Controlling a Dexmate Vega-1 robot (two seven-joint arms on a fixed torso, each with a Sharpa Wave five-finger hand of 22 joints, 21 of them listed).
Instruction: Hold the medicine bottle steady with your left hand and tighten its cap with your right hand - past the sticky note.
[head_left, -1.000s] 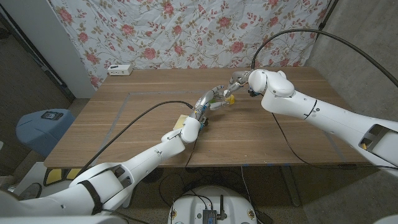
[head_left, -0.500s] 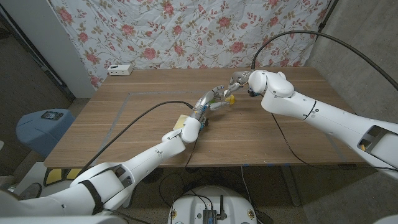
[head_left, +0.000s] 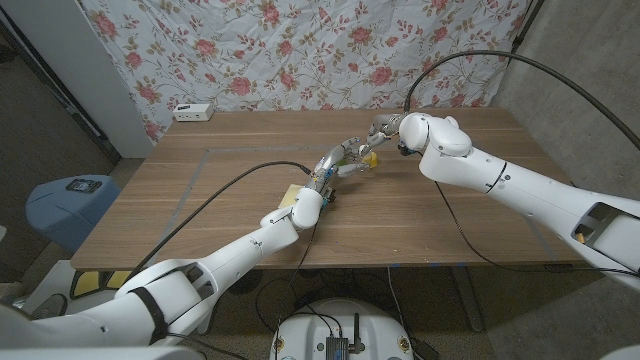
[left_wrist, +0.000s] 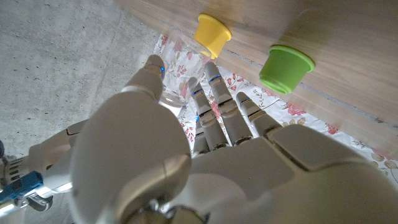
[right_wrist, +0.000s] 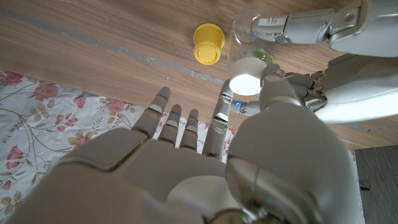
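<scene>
The medicine bottle (right_wrist: 246, 36) is clear with a white cap (right_wrist: 244, 83) and sits mid-table, past the yellow sticky note (head_left: 292, 193). My left hand (head_left: 338, 163) holds the bottle's body, with fingers (right_wrist: 292, 26) wrapped round the glass. In the left wrist view the bottle (left_wrist: 173, 98) sits between that hand's thumb and fingers. My right hand (head_left: 385, 128) comes in from the right. Its thumb (right_wrist: 277, 87) and one finger flank the cap and close on it, while the other fingers are spread.
A yellow cup (right_wrist: 208, 43) and a green cup (left_wrist: 285, 67) stand on the table just beyond the bottle. A white power strip (head_left: 193, 111) lies at the far left edge by the floral cloth. A black cable (head_left: 230, 188) crosses the table. A blue stool (head_left: 68, 200) stands off the left side.
</scene>
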